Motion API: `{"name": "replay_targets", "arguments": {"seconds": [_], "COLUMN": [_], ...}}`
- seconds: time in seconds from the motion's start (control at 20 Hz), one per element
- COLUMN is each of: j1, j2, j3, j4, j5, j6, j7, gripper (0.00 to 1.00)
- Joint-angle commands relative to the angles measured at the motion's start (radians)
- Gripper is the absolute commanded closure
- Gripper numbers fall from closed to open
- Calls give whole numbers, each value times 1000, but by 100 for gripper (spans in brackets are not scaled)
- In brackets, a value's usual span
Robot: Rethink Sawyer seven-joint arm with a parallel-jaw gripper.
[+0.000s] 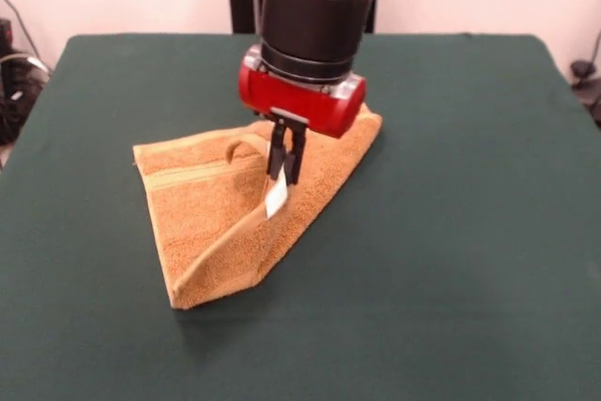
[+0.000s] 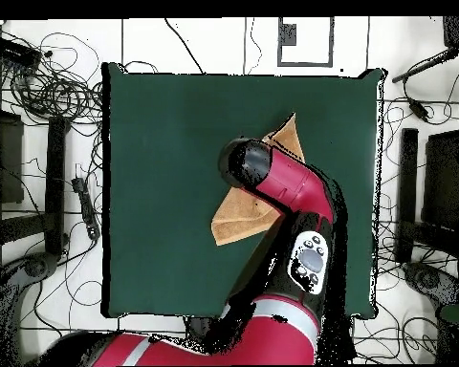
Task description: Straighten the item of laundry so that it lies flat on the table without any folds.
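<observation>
The towel (image 1: 239,218) lies near the middle of the table (image 1: 470,232), folded over on itself into a rough triangle, with 1 long folded edge running down toward the near point and a white tag (image 1: 275,200) showing at that edge; so the job looks barely begun, at the grasp-and-unfold step. The gripper (image 1: 285,171) hangs straight down over the fold; its 2 fingers are pressed close together right above the tag and seem to pinch the cloth or tag there, though how much they hold I cannot tell. The next move probably calls for lifting that upper layer and carrying it sideways away from the fold line, low enough that the lower layer stays put and does not drag along; the loose ridge near the woven band (image 1: 202,174) would need smoothing afterwards. The table is covered in dark green cloth, with plenty of bare room on every side; from above, cables (image 2: 52,86) and stands crowd the floor around it.
</observation>
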Motion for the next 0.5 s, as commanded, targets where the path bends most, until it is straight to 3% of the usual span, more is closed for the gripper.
{"name": "replay_targets", "arguments": {"seconds": [0.05,0.3,0.5], "j1": [-62,-153,-154], "j2": [-12,-85,-82], "j3": [94,152,134], "j4": [166,310,352], "j5": [161,238,316], "j6": [25,-89,-130], "j7": [413,409,528], "gripper": [100,100,100]}}
